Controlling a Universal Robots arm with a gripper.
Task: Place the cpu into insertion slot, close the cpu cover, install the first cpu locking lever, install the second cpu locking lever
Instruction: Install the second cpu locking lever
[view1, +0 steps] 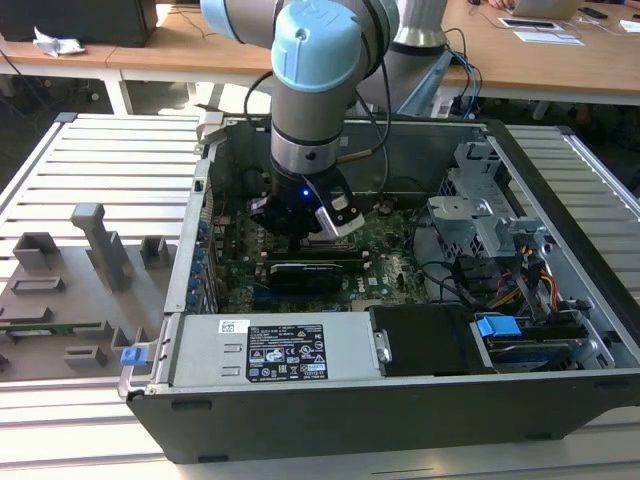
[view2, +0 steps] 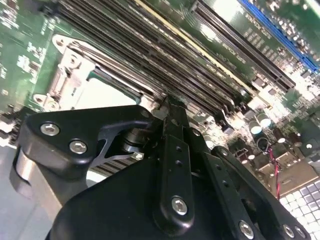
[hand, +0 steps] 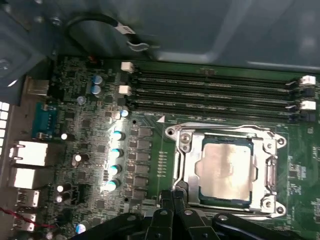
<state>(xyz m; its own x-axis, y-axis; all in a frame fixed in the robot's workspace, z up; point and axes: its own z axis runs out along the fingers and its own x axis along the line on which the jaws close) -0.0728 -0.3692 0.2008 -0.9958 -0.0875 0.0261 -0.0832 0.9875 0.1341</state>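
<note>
Now the cpu lies flat, top up, under the lowered cpu cover, end effector fingers pressed together

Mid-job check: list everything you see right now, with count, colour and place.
computer case: one, dark grey, open, on the slatted table.
slatted table: one, light grey, under the case.
fixture blocks: several, grey, on the table at the exterior view's left.
motherboard: one, green, on the case floor.
cpu: one, dull silver top, lying in the insertion slot.
insertion slot: one, dark, under the cpu.
cpu cover: one, silver frame, down around the cpu.
memory slots: eight, long, black, four on each side of the socket.
black card: one, standing on the board below the gripper in the exterior view.
power supply: one, silver, at the case's front edge.
arm: one, grey with light blue caps, reaching down into the case.
gripper: one, black, fingertips together at the socket's edge.
</note>
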